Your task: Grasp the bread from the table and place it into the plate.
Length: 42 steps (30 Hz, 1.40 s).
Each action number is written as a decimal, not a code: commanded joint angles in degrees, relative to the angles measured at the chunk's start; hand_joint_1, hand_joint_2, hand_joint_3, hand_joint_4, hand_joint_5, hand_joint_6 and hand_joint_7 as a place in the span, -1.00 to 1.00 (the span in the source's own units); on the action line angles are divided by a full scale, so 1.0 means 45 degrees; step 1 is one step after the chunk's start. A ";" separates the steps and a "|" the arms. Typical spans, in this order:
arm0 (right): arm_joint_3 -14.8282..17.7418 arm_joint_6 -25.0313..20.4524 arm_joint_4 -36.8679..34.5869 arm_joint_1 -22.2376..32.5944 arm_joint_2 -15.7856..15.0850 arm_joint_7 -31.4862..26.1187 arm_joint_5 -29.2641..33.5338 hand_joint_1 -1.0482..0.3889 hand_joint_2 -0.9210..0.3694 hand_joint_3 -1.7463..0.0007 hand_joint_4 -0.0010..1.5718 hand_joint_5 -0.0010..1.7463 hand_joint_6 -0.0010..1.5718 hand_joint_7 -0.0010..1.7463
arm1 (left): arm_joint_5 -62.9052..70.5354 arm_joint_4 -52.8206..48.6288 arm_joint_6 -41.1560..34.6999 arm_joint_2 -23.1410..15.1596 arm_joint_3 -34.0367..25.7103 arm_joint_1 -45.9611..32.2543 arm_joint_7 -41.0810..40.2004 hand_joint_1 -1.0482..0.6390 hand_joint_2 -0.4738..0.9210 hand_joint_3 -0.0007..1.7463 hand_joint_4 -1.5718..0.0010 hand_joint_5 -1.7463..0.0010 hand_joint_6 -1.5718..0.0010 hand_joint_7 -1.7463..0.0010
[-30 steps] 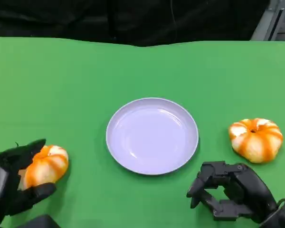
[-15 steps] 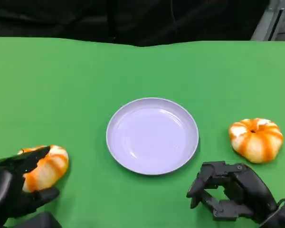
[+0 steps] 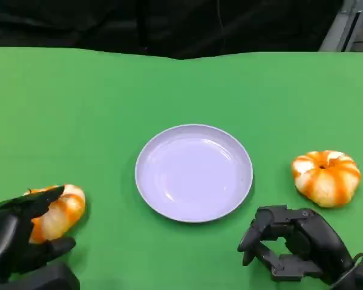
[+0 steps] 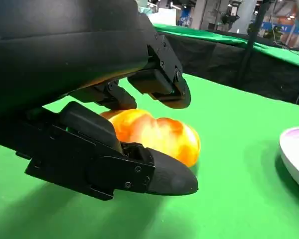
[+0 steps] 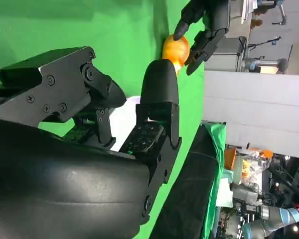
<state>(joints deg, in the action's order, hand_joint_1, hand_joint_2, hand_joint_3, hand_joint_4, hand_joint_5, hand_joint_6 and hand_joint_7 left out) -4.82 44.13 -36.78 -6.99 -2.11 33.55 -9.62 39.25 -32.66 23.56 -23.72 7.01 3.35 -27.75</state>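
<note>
So our left hand [image 3: 21, 232] is wrapped around the bread [image 3: 59, 211] at the near left of the green table [image 3: 109, 103]. One finger [image 4: 162, 89] arches over the top and another [image 4: 139, 172] sits along the near side, but we can't tell if they're actually squeezing it yet, or if it's off the cloth. It looks like a light, squashy roll with a glossy orange-and-white crust (probably a bit slick), so we'd guess a gentle pinch across its wide middle beats clamping hard.

The plate [image 3: 193, 172] sits mid-table, well apart to the right of that roll, and there's nothing in it. A second bread [image 3: 325, 177] lies at the right, untouched. Our right hand [image 3: 290, 244] rests near it, fingers curled in, holding nothing.
</note>
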 commanded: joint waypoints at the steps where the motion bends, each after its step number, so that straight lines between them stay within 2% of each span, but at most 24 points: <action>1: 0.0097 0.0064 -0.0075 -0.0059 -0.0053 0.0019 -0.0027 0.63 -0.58 -0.11 0.13 0.44 0.19 0.04 | -0.0149 -0.0645 0.0067 -0.0392 0.0142 0.0324 -0.0181 -0.79 1.00 -0.71 0.20 0.99 0.28 1.00; 18: 0.0093 0.0027 -0.0029 -0.0031 -0.0038 0.0037 -0.0063 0.63 -0.57 -0.14 0.12 0.45 0.19 0.04 | -0.0221 -0.1249 0.0096 -0.0542 0.0496 0.0741 -0.0241 -0.79 1.00 -0.72 0.20 0.99 0.28 1.00; 19: 0.0088 -0.0004 0.0009 -0.0008 -0.0027 0.0049 -0.0089 0.62 -0.57 -0.14 0.12 0.45 0.19 0.04 | -0.0168 -0.1604 0.0103 -0.0579 0.0602 0.0996 -0.0175 -0.33 0.90 -0.83 0.19 0.99 0.26 0.99; 22: 0.0087 -0.0004 0.0041 0.0014 -0.0019 0.0042 -0.0090 0.62 -0.58 -0.13 0.13 0.45 0.19 0.03 | -0.0070 -0.2155 0.0162 -0.0659 0.0837 0.1324 -0.0309 0.06 0.85 -0.95 0.17 0.99 0.24 1.00; 25: 0.0099 0.0131 0.0035 -0.0005 -0.0045 -0.0052 0.0024 0.63 -0.58 -0.12 0.13 0.44 0.20 0.03 | -0.0312 -0.2237 0.0268 -0.0672 0.0879 0.1347 -0.0226 0.17 0.86 -0.97 0.19 1.00 0.27 1.00; 35: 0.0093 0.0137 0.0062 0.0015 -0.0055 -0.0093 0.0045 0.62 -0.60 -0.10 0.14 0.44 0.20 0.04 | -0.0463 -0.2351 0.0203 -0.0666 0.0909 0.1356 -0.0224 0.26 0.89 -0.99 0.22 1.00 0.28 1.00; 40: 0.0084 0.0188 0.0058 0.0019 -0.0061 -0.0142 0.0083 0.62 -0.60 -0.10 0.13 0.45 0.19 0.04 | -0.0750 -0.2327 0.0164 -0.0460 0.0790 0.1353 -0.0461 0.27 0.90 -0.99 0.04 0.92 0.04 0.93; 41: 0.0081 0.0183 0.0054 0.0017 -0.0065 -0.0148 0.0084 0.61 -0.60 -0.10 0.13 0.45 0.19 0.04 | -0.0778 -0.2362 0.0168 -0.0434 0.0795 0.1381 -0.0545 0.27 0.91 -0.99 0.03 0.82 -0.03 0.93; 42: 0.0078 0.0180 0.0051 0.0015 -0.0068 -0.0154 0.0085 0.61 -0.60 -0.10 0.13 0.45 0.19 0.04 | -0.0790 -0.2385 0.0163 -0.0425 0.0809 0.1400 -0.0598 0.27 0.91 -1.00 0.19 0.48 -0.08 0.95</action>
<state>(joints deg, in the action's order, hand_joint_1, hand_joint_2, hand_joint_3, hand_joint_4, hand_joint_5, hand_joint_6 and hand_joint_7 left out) -4.82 44.29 -36.86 -7.00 -1.99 33.04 -9.58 36.28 -42.70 25.11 -25.02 11.19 9.63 -28.99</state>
